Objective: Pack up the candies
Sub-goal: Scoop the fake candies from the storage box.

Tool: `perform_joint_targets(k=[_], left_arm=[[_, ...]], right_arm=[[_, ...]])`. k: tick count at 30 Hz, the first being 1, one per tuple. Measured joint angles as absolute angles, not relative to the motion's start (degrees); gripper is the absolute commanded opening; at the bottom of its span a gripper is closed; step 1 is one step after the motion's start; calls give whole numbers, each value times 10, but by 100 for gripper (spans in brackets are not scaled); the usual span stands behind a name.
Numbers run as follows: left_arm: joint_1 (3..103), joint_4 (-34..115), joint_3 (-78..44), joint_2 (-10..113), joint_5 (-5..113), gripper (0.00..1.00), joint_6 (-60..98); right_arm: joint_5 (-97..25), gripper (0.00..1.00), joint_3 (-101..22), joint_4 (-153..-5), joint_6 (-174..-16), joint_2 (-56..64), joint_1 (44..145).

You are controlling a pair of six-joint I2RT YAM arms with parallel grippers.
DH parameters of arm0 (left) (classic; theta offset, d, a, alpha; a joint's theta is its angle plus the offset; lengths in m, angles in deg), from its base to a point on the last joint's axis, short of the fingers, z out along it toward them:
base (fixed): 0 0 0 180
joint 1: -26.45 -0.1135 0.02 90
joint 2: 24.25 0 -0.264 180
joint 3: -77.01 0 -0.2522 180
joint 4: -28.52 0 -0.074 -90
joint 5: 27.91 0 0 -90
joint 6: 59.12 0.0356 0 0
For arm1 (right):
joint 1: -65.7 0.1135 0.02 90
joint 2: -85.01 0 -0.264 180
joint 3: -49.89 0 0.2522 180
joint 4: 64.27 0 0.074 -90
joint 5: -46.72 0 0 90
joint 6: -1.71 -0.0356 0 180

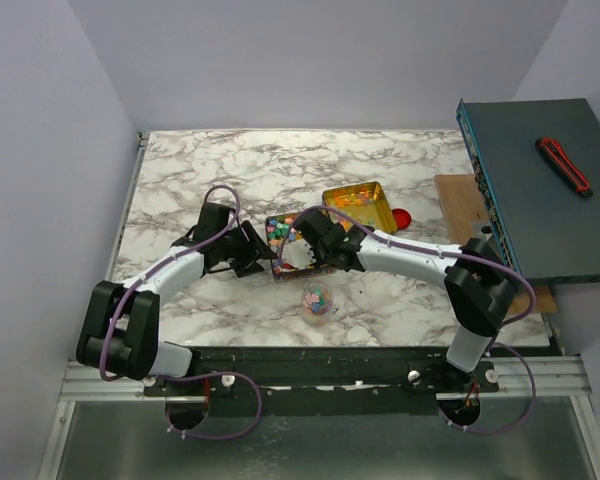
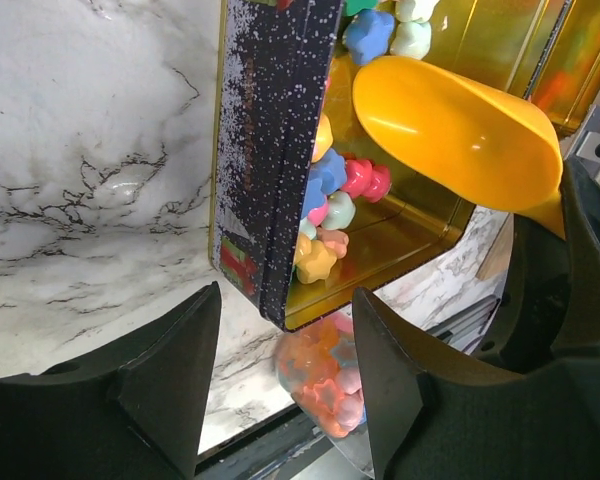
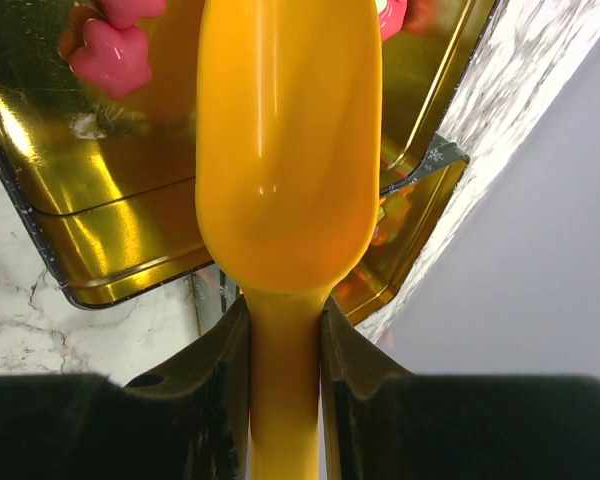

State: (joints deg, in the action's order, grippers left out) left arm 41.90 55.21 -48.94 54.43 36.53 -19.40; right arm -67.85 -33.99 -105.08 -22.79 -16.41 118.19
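The candies (image 2: 330, 190), star-shaped in pink, blue, orange and pale green, lie in a dark speckled tin (image 1: 280, 232) with a gold inside (image 2: 270, 150). More of them fill a small clear jar (image 1: 317, 298) nearer the arms (image 2: 330, 380). My right gripper (image 3: 283, 310) is shut on the handle of a yellow-orange scoop (image 3: 280, 150), whose bowl hangs over the tin (image 2: 450, 130) with no candy showing on it. My left gripper (image 2: 285, 300) stands open at the tin's left side (image 1: 260, 252), the tin's corner just ahead between its fingers, untouched.
A gold tin lid (image 1: 360, 205) lies behind the tin, with a red cap (image 1: 403, 216) to its right. A wooden board (image 1: 460, 200) and a dark raised box (image 1: 520, 210) carrying a red-and-black cutter (image 1: 563, 163) fill the right side.
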Motion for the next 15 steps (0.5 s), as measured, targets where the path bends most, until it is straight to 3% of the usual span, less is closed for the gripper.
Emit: perform_joint_targets(k=[15], left_arm=[[418, 527, -492, 570, 345, 54, -210]], right_arm=[[-645, 1, -310, -1032, -203, -141, 1197]])
